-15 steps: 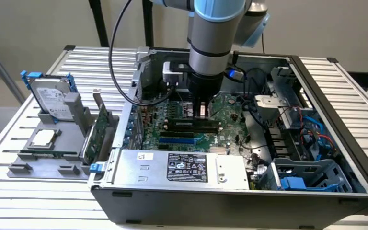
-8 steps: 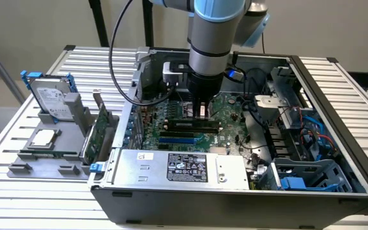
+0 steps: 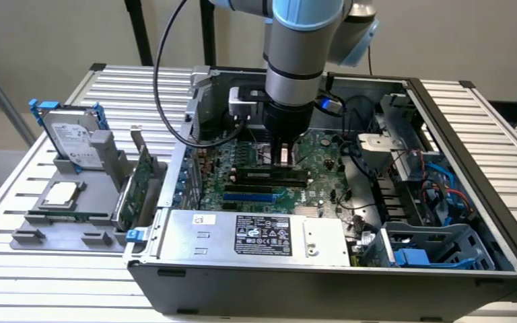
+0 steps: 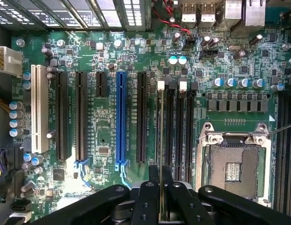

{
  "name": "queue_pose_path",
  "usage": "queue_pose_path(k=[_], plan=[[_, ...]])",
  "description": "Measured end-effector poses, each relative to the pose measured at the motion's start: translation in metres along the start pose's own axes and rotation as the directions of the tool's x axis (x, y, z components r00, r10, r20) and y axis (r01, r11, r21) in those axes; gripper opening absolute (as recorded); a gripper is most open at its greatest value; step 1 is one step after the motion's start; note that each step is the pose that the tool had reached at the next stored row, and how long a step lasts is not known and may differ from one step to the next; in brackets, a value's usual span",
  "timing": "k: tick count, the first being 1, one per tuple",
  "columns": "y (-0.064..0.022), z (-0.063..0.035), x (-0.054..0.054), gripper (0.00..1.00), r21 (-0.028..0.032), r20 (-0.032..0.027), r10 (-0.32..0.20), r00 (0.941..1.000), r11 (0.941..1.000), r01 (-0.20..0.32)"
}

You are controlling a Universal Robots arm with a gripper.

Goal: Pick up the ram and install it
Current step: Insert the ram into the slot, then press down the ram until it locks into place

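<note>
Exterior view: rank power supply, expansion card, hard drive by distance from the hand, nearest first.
The hand hangs over the motherboard inside the case.
1. Power supply: at the case's front edge, just below the hand in the picture.
2. Expansion card: upright in the grey holder outside the case, toward the exterior view's left.
3. Hard drive: in its blue frame, farthest toward the exterior view's left.

Slatted silver metal table (image 3: 25,266); on it an open dark grey computer case (image 3: 330,286) and, at the exterior view's left, a grey plastic parts holder (image 3: 61,235).
</note>
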State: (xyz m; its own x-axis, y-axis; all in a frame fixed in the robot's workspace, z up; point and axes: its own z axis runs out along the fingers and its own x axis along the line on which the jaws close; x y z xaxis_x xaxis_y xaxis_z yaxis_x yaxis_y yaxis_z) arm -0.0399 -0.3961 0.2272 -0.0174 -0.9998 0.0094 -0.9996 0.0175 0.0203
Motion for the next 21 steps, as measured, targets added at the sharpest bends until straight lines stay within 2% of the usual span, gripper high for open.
queue_pose_path(k=[9, 21], plan=[[-0.0006, 0.0016, -0.0001, 0.00, 0.0000, -0.0034, 0.005, 1.0000, 1.0000, -0.005], [-0.0006, 0.0032, -0.0016, 0.00, 0.0000, -0.0033, 0.007, 1.0000, 1.0000, -0.007]])
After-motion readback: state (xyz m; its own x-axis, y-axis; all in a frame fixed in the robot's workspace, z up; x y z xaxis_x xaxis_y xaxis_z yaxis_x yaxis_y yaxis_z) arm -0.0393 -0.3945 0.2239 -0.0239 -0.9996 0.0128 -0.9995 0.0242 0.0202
